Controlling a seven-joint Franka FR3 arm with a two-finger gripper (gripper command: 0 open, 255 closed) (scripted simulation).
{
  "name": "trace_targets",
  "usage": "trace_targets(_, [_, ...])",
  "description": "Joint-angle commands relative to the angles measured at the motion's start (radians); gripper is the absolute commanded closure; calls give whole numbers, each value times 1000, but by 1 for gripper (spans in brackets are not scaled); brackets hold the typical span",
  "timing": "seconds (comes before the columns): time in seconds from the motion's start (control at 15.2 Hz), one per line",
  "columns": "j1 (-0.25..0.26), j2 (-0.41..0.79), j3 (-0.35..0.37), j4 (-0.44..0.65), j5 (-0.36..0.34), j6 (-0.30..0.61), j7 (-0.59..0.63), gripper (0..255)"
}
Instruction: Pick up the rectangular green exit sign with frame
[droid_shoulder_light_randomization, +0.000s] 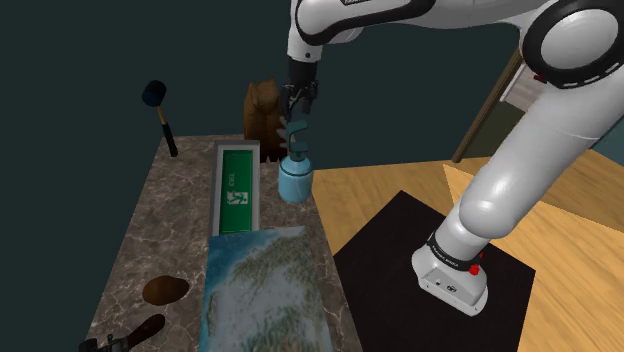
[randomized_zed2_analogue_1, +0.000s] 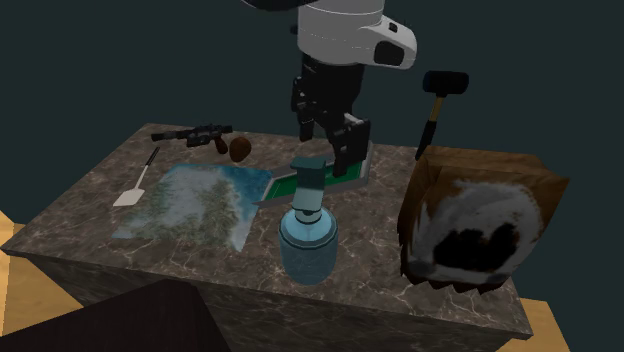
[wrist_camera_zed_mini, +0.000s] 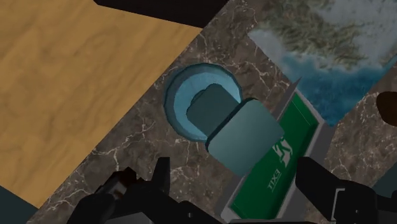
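Observation:
The exit sign (droid_shoulder_light_randomization: 236, 188) is a long green plate in a grey frame, lying flat on the marble table (droid_shoulder_light_randomization: 160, 230). In the second exterior view part of the exit sign (randomized_zed2_analogue_1: 284, 186) shows behind a blue dispenser bottle (randomized_zed2_analogue_1: 308, 235). My gripper (droid_shoulder_light_randomization: 298, 120) hangs open above that bottle (droid_shoulder_light_randomization: 295, 178), just off the sign's edge and holding nothing. From the wrist camera, the bottle's head (wrist_camera_zed_mini: 245, 137) and the sign (wrist_camera_zed_mini: 280, 168) lie below the gripper (wrist_camera_zed_mini: 238, 191), whose fingers stand well apart.
A map sheet (droid_shoulder_light_randomization: 262, 290) lies beside one end of the sign. A brown and white furry block (randomized_zed2_analogue_1: 480, 225), a black hammer (randomized_zed2_analogue_1: 440, 95), a toy gun (randomized_zed2_analogue_1: 195, 133), a brown lump (randomized_zed2_analogue_1: 240, 148) and a white spatula (randomized_zed2_analogue_1: 135, 188) share the table. Wooden floor (droid_shoulder_light_randomization: 380, 190) lies past the edge.

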Motion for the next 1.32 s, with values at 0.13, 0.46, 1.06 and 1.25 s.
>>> trace_targets(0.13, [12,170,11,140,-19,0,36,0])
trace_targets(0.46, [37,392,15,355,-44,-29,78,0])
trace_targets(1.06, [61,583,11,509,-62,-18,99,0])
trace_targets(1.25, [61,594,10,489,-62,11,97,0])
